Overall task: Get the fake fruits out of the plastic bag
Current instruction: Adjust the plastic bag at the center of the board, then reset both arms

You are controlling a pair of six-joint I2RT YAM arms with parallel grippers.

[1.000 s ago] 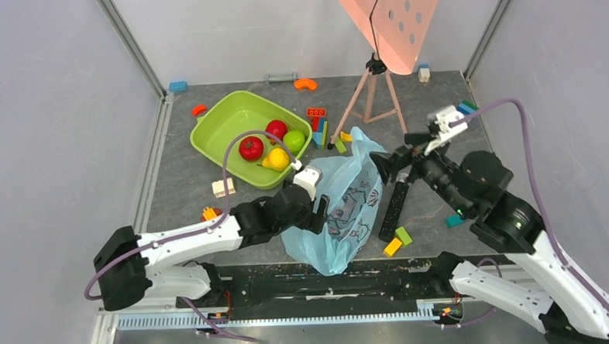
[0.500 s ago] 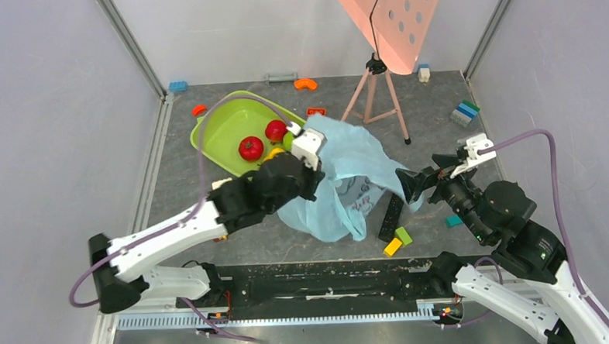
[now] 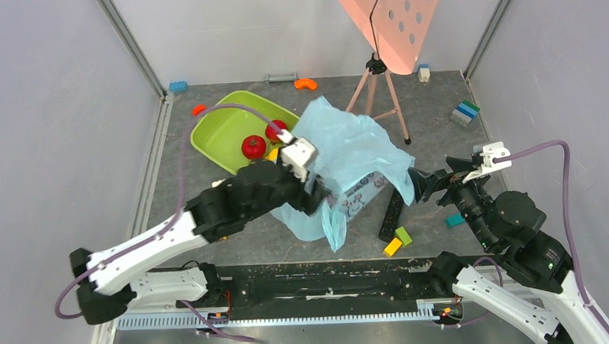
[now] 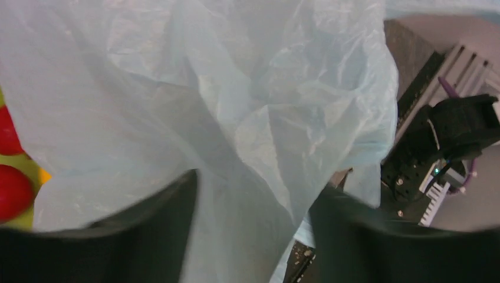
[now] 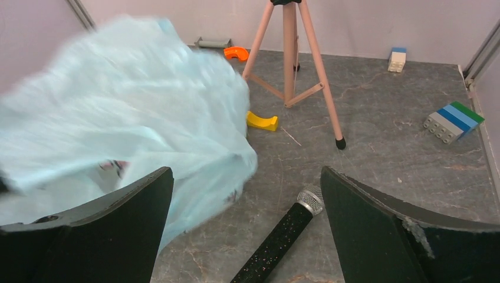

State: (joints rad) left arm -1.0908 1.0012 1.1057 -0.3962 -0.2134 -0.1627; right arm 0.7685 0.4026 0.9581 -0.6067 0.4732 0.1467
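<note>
Grey desk point(image 3: 438, 96), far-left: fake fruits point(image 3: 254, 147) in tub point(image 3: 218, 129) — my left gripper point(image 4: 253, 203) holds up the plastic bag point(image 3: 355, 150), grip unclear, right gripper point(image 5: 246, 177) gaping — I'd drop it next.

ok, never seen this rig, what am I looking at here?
Two robot arms with two-finger grippers, bolted at the near table edge. The overhead picture looks down from behind them; the other two come from a camera on each wrist, so the dark shapes at the bottom are that arm's own fingers. The left gripper has the light-blue plastic bag lifted, film between its fingers; whether they clamp it is unclear. The right gripper is open and empty. Fake fruits lie in the green tub, partly hidden by the bag. Also there: a black microphone, a pink tripod, toy blocks.
</note>
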